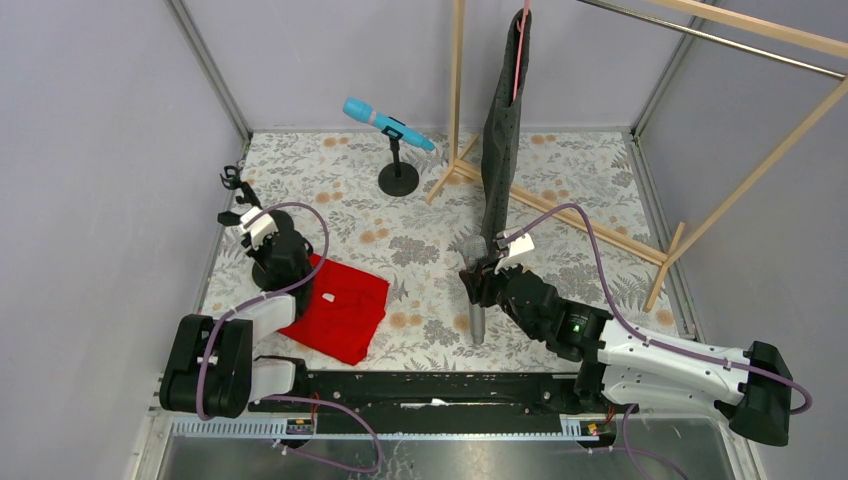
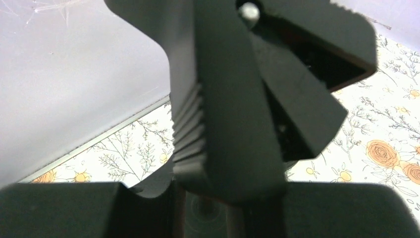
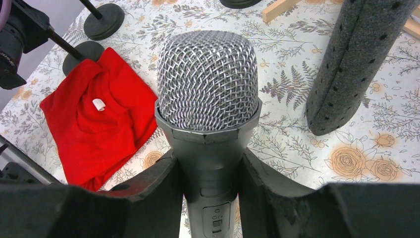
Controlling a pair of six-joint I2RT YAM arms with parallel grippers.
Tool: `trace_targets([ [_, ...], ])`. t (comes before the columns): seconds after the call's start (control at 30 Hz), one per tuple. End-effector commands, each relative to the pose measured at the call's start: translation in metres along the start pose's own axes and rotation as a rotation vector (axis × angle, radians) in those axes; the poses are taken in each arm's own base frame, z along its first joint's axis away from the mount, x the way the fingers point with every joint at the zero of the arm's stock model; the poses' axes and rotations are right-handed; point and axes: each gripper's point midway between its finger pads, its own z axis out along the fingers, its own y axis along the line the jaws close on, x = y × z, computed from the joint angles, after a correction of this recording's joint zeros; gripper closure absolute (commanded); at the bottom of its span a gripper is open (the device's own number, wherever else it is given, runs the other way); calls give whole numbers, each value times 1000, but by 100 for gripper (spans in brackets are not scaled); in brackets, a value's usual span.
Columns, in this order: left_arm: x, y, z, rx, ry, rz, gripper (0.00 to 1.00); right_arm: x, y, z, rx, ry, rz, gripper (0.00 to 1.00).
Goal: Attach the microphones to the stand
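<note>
Top external view: the right gripper [image 1: 482,272], just right of the frame's centre, is clamped on the silver-grey microphone [image 1: 477,318]. The microphone stands nearly upright, with its handle end down toward the floral table cover [image 1: 420,235]. The cyan-blue microphone [image 1: 386,122] sits tilted in a clip on a round-based stand [image 1: 398,180] at upper centre, well apart from both arms. At middle left the left gripper [image 1: 238,198] is raised at a small black clip [image 1: 233,179] near the left wall. A red cloth [image 1: 338,305] lies crumpled just below and to the right of that arm. A dark grey perforated sheet [image 1: 503,130] hangs from the wooden rack [image 1: 457,70] on the right, with its lower end just above the right gripper.

Left wrist view: the black clip fills the centre of the frame, ribbed on its left side, and its stem runs down between the two dark fingers [image 2: 59,210] along the bottom edge. I cannot tell whether they press on it or stand slightly off it.

Right wrist view: the silver-grey microphone's mesh head rises at the centre of the frame. The right fingers [image 3: 148,196] lie against both sides of its dark handle, and a slide switch [image 3: 216,225] shows at the bottom edge. The red cloth, with a small white tag [image 3: 98,104], lies at left. Above it are two round black stand bases [image 3: 104,22], with the left arm's end at the upper-left corner. The perforated sheet hangs at upper right.
</note>
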Motion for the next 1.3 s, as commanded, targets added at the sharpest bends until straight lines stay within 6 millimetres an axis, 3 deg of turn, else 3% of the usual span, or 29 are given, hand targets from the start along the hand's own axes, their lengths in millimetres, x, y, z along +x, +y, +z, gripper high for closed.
trace_targets([
  [0.0,-30,-10,4,11,-75,-95,80,-17,6,0,-8,-55,36,100],
  [0.2,-40,1,-1,-12,-99,-105,92,-17,7,0,-12,-56,38,100],
  [0.33,-58,-19,-15,153,-123,-140,100,-20,8,0,-17,-60,40,100],
  [0.63,-109,-43,-43,270,-208,-158,100,-37,-4,-18,-3,-117,54,100],
  [0.73,-122,-59,-57,359,-223,-168,100,-39,-9,-24,2,-135,76,100],
  [0.9,-129,-106,-102,629,-200,-190,100,-42,-23,-34,44,-153,90,100],
  [1.03,-132,-148,-160,970,-185,-226,100,-46,-37,-47,71,-188,112,100],
  [1.17,-138,-176,-217,1269,-181,-233,100,-53,-49,-60,85,-238,136,100],
  [1.27,-131,-191,-264,1475,-174,-218,100,-61,-56,-69,96,-271,131,100],
])
